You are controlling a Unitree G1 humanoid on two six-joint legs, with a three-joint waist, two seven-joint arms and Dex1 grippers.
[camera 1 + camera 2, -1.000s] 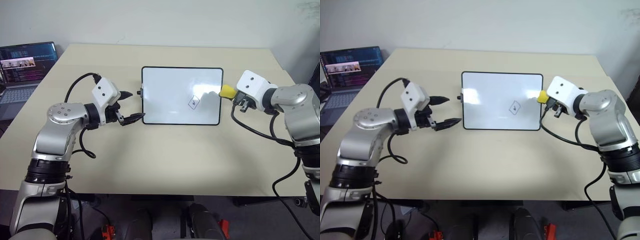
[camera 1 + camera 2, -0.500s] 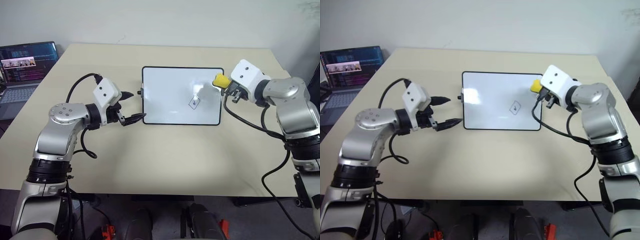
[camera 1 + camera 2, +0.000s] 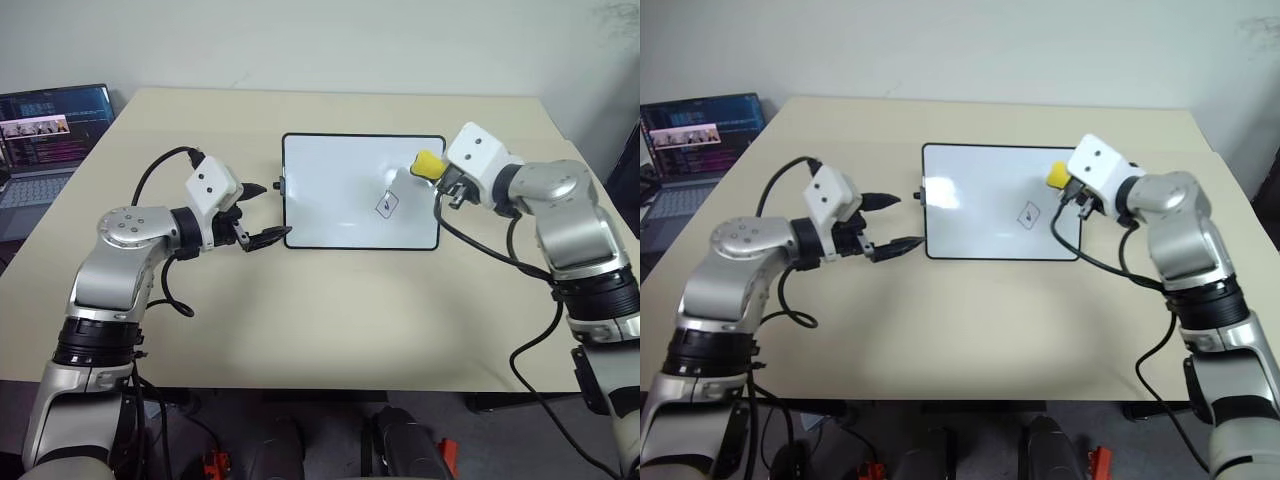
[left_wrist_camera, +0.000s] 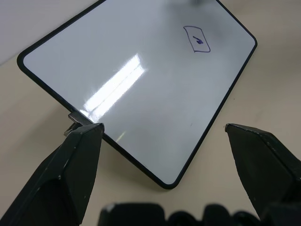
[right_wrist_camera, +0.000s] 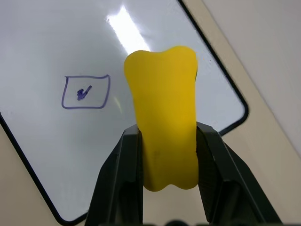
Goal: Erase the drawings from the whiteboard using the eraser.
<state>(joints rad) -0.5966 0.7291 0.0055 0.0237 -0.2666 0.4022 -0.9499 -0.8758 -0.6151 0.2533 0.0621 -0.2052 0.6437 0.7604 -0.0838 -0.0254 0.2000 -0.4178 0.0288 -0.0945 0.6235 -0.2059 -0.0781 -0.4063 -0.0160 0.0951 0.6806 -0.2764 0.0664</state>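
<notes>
Your right gripper [image 5: 167,141] is clamped on the eraser [image 5: 164,127] above the whiteboard [image 3: 340,170]; your left gripper [image 3: 262,212] is apart, so a hard wipe at the drawing [image 3: 387,206] may skid the unbraced board.

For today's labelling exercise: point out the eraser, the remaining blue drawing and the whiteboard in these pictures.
eraser [image 5: 165,122]: right wrist view, middle of the yellow block.
blue drawing [image 5: 86,92]: right wrist view, the scribble inside the outline.
whiteboard [image 3: 330,180]: left eye view, bare white surface left of the drawing.

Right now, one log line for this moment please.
right gripper: shut on eraser, above whiteboard | drawing: one left | left gripper: open, empty
</notes>
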